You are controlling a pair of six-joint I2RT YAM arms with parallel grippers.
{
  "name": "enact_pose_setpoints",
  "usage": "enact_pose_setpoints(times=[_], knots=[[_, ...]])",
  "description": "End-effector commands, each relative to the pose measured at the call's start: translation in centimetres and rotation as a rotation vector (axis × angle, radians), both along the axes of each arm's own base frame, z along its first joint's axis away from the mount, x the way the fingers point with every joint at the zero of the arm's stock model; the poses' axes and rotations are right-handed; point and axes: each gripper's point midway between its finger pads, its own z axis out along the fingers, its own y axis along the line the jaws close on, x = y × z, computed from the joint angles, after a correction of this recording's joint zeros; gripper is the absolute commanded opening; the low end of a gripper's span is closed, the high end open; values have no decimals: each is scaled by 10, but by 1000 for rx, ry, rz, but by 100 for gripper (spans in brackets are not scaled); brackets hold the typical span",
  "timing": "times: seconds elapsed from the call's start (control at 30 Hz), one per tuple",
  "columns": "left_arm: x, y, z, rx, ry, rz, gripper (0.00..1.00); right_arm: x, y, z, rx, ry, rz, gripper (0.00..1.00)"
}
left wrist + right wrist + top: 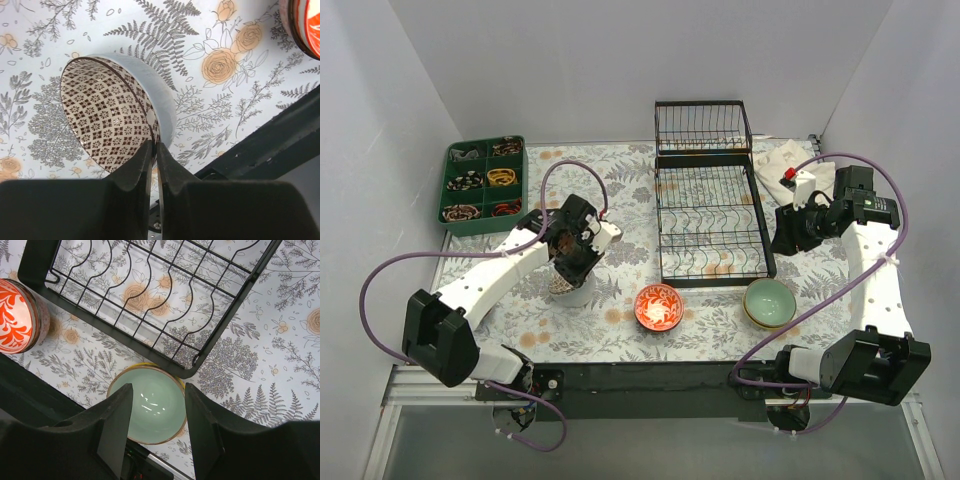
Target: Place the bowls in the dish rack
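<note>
One brown lattice bowl [110, 115] is pinched by the left gripper [154, 150]. Its two fingers [135, 175] are clamped on the bowl's rim, one inside the bowl and one outside. From above, this bowl lies directly under the left gripper, at the near left of the floral tablecloth [620, 175] and well left of the dish rack [665, 220]. It is lifted clear of the cloth. Its inside carries a dense brown-and-cream lattice of small flowers, and its outer wall is patterned too, with a dark rim line.

A red-orange bowl [659, 307] with white leafy scrolls stands just near of the rack's near-left corner. A glossy pale green bowl [769, 302], with a yellow edge showing round it, stands just near of the near-right corner. The right gripper [785, 232] hangs just right of the black wire rack, jaws spread and empty. In its wrist view the green bowl shows below, between its fingers. A white and red item [798, 180] at the far right is too small to read.
</note>
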Motion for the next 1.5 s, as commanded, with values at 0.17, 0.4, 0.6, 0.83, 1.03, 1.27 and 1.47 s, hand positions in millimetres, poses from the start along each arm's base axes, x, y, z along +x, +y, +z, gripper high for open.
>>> enact_pose_setpoints(times=[0.17,0.4,0.6,0.83,1.03,1.27,1.47], knots=[[23,-6,23,-27,-118,18,0,5,1,-4,19,3,-1,54],[21,-8,26,-42,-106,24,0,0,2,-8,20,6,-1,54],[32,-10,39,-45,-160,30,0,0,2,-9,19,6,-2,54],[37,-13,51,-65,-180,32,0,6,1,-5,18,-3,-2,54],[36,-12,60,-83,-195,30,0,10,1,-3,23,-3,1,54],[65,-23,113,-160,-321,49,0,10,0,-2,16,-6,-2,54],[96,-26,126,-127,-421,56,0,8,-1,-4,6,-7,-5,54]])
